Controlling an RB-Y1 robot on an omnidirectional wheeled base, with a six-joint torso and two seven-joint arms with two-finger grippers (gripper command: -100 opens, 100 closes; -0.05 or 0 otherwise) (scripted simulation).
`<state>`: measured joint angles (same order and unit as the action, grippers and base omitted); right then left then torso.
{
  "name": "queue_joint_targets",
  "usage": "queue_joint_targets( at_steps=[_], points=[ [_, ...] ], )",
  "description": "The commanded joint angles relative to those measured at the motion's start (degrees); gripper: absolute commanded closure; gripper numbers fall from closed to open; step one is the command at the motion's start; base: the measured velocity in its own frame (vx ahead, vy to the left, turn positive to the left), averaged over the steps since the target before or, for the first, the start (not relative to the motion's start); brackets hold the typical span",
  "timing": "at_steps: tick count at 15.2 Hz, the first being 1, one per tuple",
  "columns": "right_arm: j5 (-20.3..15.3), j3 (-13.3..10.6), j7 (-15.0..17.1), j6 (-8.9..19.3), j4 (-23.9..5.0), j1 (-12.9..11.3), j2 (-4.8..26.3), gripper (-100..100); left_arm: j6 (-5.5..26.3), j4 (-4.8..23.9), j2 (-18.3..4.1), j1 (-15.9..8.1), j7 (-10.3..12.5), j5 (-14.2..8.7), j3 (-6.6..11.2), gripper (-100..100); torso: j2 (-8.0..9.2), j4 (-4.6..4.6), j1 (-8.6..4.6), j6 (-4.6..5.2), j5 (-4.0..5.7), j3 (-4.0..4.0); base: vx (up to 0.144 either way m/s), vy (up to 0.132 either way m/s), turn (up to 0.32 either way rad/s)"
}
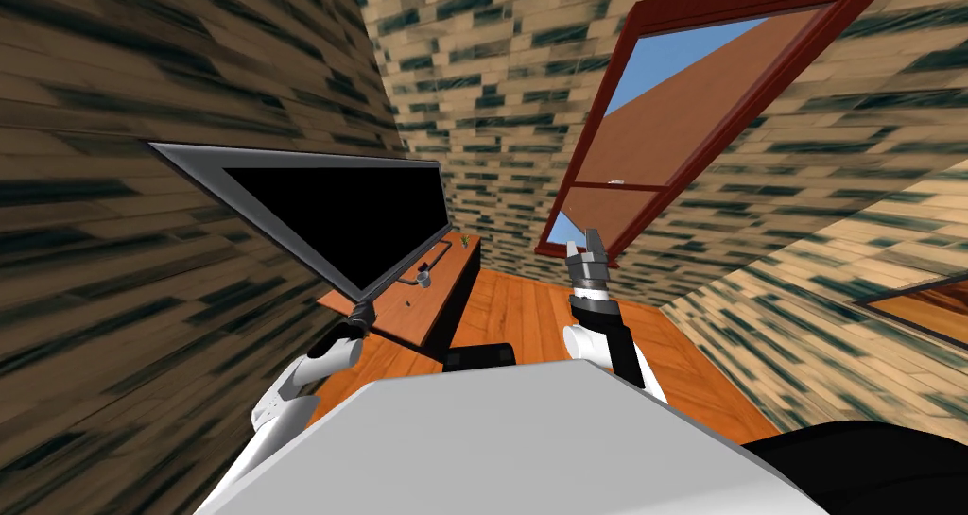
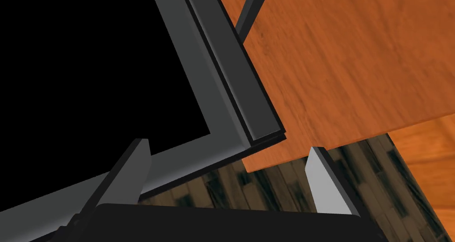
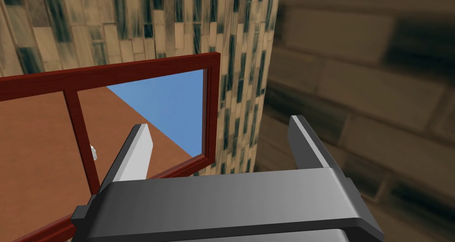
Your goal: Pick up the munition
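Past the left gripper [image 2: 226, 146], fingers apart by the monitor [image 1: 350, 216] corner, a dark speck [image 1: 407, 303], perhaps the munition, lies on the desk [image 1: 437, 300]; axis too small to tell.

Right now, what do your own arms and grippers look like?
My left arm and right arm are rounded white shells with dark joints; a black strip runs along the right forearm. The left gripper has a black boxy body, the right gripper a dark grey one. Each carries two thin, flat, blade-like fingers, light grey on the broad face and darker on the edges.
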<state>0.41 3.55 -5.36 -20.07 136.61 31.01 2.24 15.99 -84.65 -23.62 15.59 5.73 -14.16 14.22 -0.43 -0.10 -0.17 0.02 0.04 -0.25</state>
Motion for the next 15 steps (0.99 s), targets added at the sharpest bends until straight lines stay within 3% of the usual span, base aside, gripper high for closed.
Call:
queue_joint_targets(
  at_steps=[1, 2, 3, 5, 6, 8, 9, 11, 12, 14, 15],
  points=[
    [0.0, 0.0, 0.0, 0.0, 0.0, 0.0, 0.0, 0, 2.86, 2.69, -0.47, -0.86, 0.16, -0.73, 0.84, -100, 0.0, 0.0, 0.0, 0.0, 0.0, 0.0, 0.085, -0.021, -0.136],
    [0.0, 0.0, 0.0, 0.0, 0.0, 0.0, 0.0, 0, 3.02, 2.69, -0.47, -0.86, 0.16, -0.73, 0.84, -100, 0.07, 0.01, 0.05, -0.01, -0.01, 0.04, 0.057, -0.005, -0.048],
    [0.0, 0.0, 0.0, 0.0, 0.0, 0.0, 0.0, 0, 5.05, 4.41, -1.01, -1.67, 0.36, -1.75, 2.04, -100, 0.17, 0.03, 0.09, -0.03, -0.01, 0.1, 0.069, -0.008, -0.107],
    [0.0, 0.0, 0.0, 0.0, 0.0, 0.0, 0.0, 0, 6.1, 5.48, -1.01, -1.67, 0.36, -1.75, 2.04, -100, 0.18, 0.04, 0.13, -0.01, -0.02, 0.1, 0.074, -0.01, -0.095],
    [0.0, 0.0, 0.0, 0.0, 0.0, 0.0, 0.0, 0, 7.76, 8.02, -1.52, -2.46, 0.55, -2.76, 3.24, -100, 0.21, 0.05, 0.12, -0.02, -0.03, 0.12, 0.083, -0.008, -0.116],
    [0.0, 0.0, 0.0, 0.0, 0.0, 0.0, 0.0, 0, 9.15, 8.26, -1.52, -2.46, 0.55, -2.76, 3.24, -100, 0.16, 0.04, 0.11, -0.01, -0.03, 0.1, 0.077, -0.009, -0.089],
    [0.0, 0.0, 0.0, 0.0, 0.0, 0.0, 0.0, 0, 11.11, 10.71, -2.0, -3.23, 0.71, -3.77, 4.46, -100, 0.21, 0.05, 0.11, -0.03, -0.02, 0.12, 0.074, -0.01, -0.13],
    [0.0, 0.0, 0.0, 0.0, 0.0, 0.0, 0.0, 0, 12.15, 11.01, -2.0, -3.23, 0.71, -3.77, 4.46, -100, 0.18, 0.04, 0.13, -0.01, -0.02, 0.11, 0.079, 0.001, -0.085],
    [0.0, 0.01, 0.0, 0.0, 0.0, 0.0, 0.0, 0, 13.9, 13.7, -2.46, -3.98, 0.86, -4.76, 5.68, -100, 0.21, 0.05, 0.14, -0.03, -0.03, 0.12, 0.077, 0.003, -0.094],
    [0.0, 0.0, 0.0, 0.0, 0.0, 0.0, 0.0, 0, 15.09, 13.72, -2.46, -3.98, 0.86, -4.76, 5.68, -100, 0.17, 0.04, 0.17, -0.01, -0.04, 0.1, 0.086, 0.005, -0.089],
    [0.0, 0.01, 0.0, 0.0, 0.0, 0.0, 0.0, 0, 16.39, 16.37, -2.9, -4.69, 0.98, -5.74, 6.89, -100, 0.18, 0.04, 0.15, -0.03, -0.03, 0.11, 0.107, -0.009, -0.111]
  ],
)
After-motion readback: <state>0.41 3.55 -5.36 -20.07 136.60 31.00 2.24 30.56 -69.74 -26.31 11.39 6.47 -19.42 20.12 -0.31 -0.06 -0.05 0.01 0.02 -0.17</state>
